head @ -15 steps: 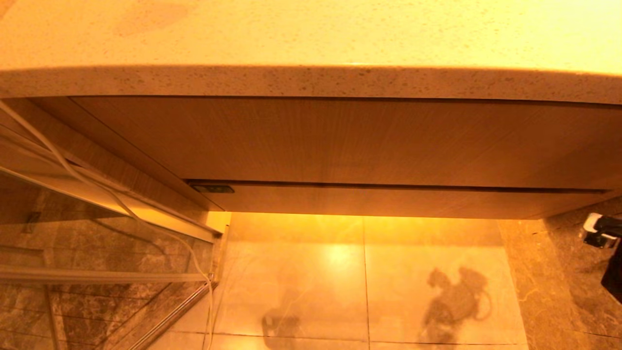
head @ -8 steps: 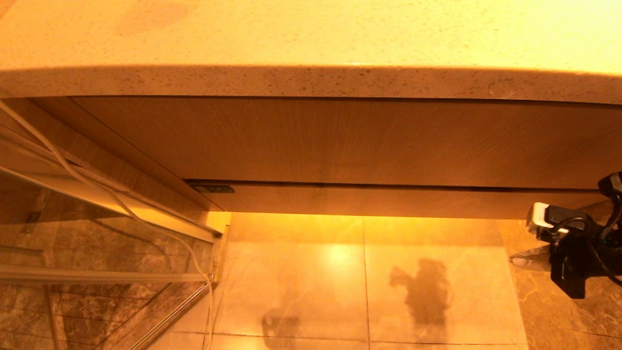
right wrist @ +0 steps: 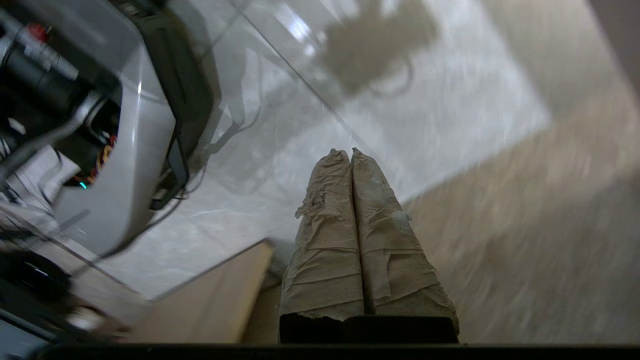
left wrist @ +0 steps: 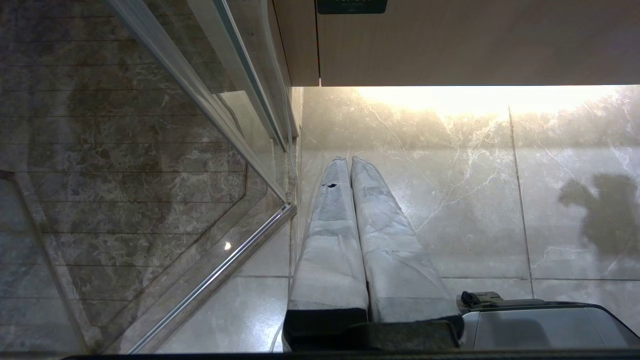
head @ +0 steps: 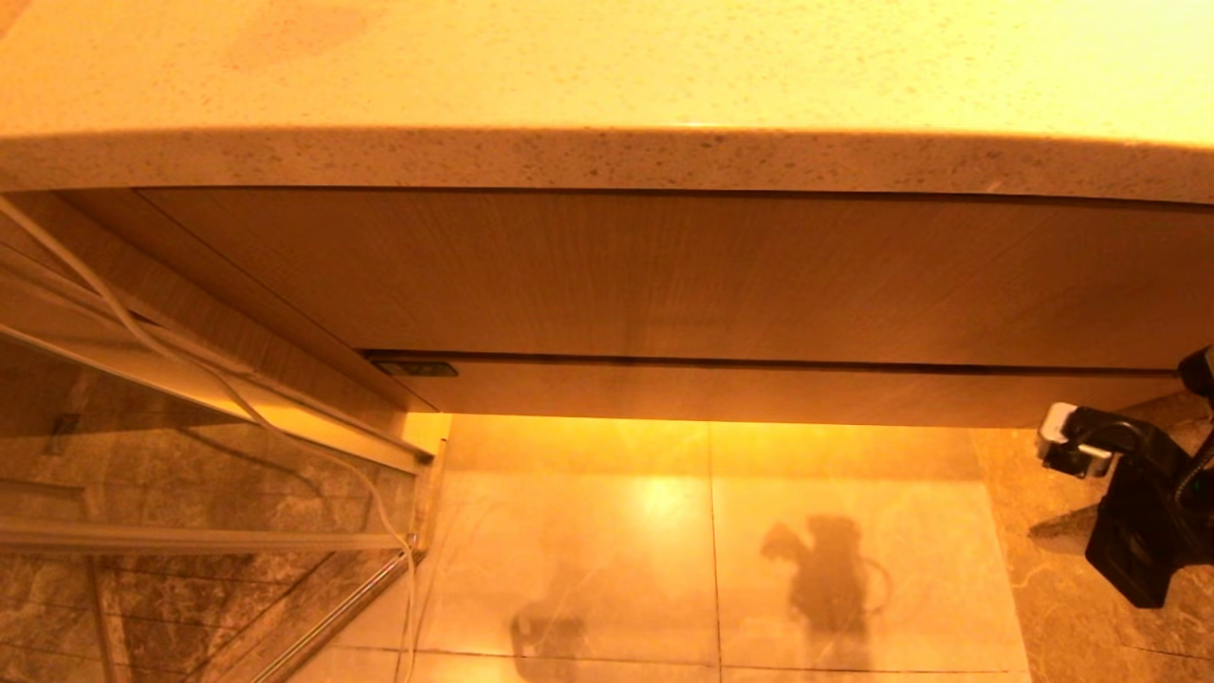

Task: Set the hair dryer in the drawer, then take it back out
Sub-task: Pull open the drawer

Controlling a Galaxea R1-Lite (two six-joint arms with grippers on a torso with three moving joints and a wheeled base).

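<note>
The drawer (head: 759, 394) is the low wood-grain front under the counter. It is closed, and a small dark label (head: 414, 368) sits at its left corner. The hair dryer is out of view. My right arm (head: 1133, 512) is at the right edge of the head view, below the drawer's right end and above the floor. Its taped right gripper (right wrist: 351, 152) is shut and empty over the marble tiles. My left gripper (left wrist: 349, 161) is parked low beside the glass door, also shut and empty. It points toward the drawer front (left wrist: 475, 45).
A speckled stone counter (head: 607, 66) overhangs a taller plain wood panel (head: 664, 275). To the left, a glass shower door with a metal rail (head: 190, 455) has a white cable (head: 237, 408) hanging in front of it. My own base (left wrist: 550, 325) is close below.
My right arm has swung in from the right edge of the head view toward the drawer's right end, then settled slightly lower. Its shadow on the tiles has moved left. The drawer has stayed closed.
</note>
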